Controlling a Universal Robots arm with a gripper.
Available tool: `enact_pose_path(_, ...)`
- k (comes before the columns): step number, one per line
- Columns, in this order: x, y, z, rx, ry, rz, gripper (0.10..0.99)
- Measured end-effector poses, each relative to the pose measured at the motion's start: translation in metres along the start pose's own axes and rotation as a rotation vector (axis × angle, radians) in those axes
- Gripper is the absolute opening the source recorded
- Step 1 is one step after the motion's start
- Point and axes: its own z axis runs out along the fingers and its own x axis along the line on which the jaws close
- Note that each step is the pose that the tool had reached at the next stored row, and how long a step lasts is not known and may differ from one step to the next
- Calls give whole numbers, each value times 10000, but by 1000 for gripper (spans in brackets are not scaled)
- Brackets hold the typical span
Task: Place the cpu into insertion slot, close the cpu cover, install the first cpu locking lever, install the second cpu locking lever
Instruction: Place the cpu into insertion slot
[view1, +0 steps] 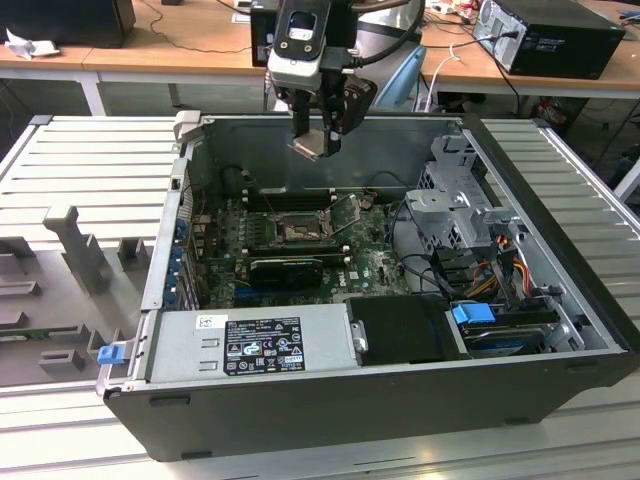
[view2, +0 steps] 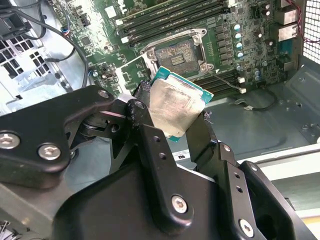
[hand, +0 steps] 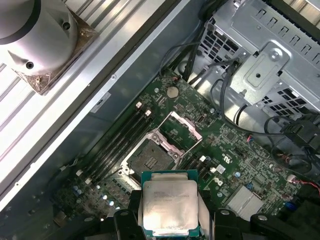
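My gripper hangs above the back of the open computer case, shut on the cpu, a flat square chip with a pale silvery face. In both wrist views the black fingers clamp the cpu by two opposite edges, and it sits tilted. Below it on the green motherboard lies the insertion slot, a square black socket with a metal rim, bare inside. The cpu cover, a thin metal frame, stands swung up off the slot's side. The gripper holds the cpu well above the board.
Long black memory slots run behind the socket and a black ribbed card lies in front of it. A power supply fills the case front, a metal drive cage with cables stands at the exterior view's right. Case walls enclose the board.
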Motion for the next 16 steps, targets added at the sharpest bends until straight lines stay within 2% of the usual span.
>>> enact_pose_path(11, 0, -3, 30, -10, -60, 636, 529)
enact_pose_path(16, -2, -7, 78, -7, -183, 1686, 529)
